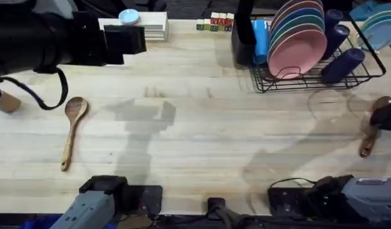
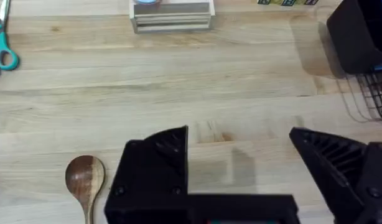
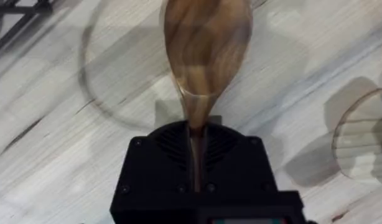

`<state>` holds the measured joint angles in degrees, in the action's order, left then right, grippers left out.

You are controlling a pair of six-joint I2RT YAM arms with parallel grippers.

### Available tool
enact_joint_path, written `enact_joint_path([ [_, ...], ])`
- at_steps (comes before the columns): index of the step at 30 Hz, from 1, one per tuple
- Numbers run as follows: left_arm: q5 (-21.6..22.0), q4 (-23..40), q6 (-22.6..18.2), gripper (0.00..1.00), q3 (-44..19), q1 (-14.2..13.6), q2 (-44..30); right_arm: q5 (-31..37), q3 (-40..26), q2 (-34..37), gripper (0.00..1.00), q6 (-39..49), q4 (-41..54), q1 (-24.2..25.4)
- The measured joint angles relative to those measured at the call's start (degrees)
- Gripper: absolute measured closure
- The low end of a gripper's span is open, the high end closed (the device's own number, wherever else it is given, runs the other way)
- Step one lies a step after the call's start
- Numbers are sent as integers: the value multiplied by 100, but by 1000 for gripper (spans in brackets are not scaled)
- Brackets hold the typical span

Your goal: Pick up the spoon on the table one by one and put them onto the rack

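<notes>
Looking over the tabletop (image 1: 202,133), we judge that the task is just beginning: neither wooden spoon has reached the rack (image 1: 310,79). That black wire rack stands at the far right side, loaded with plates and cups, and its tall black utensil holder (image 1: 241,38) is at its left end.

Our right gripper (image 3: 197,134) has its fingers pinched on the handle of the darker spoon (image 3: 206,50). In the right wrist view the bowl sticks out in front of the fingers. In the overhead view this spoon is at the right edge, below the rack; whether it is already lifted off the tabletop, we cannot tell.

The light tan spoon (image 1: 72,127) lies free at the left side, bowl away from the bases. Our left gripper (image 2: 241,162) hangs above the tabletop with fingers spread wide and nothing between them, the spoon bowl just beside one finger in the left wrist view.

So what is left, as we judge it: carry the darker spoon to the rack, then pick and place the tan one.
</notes>
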<state>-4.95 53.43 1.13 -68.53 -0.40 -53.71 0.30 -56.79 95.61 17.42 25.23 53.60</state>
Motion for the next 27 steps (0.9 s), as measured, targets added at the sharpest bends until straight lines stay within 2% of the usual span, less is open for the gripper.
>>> enact_joint_path([
  [8, 2, 0, 0, 8, 0, 0, 0, 37, -40, -75, 968, -112, 11, -15],
  [27, 1, -4, 0, 7, 0, 0, 0, 55, -59, -1256, 969, -244, -336, -478],
])
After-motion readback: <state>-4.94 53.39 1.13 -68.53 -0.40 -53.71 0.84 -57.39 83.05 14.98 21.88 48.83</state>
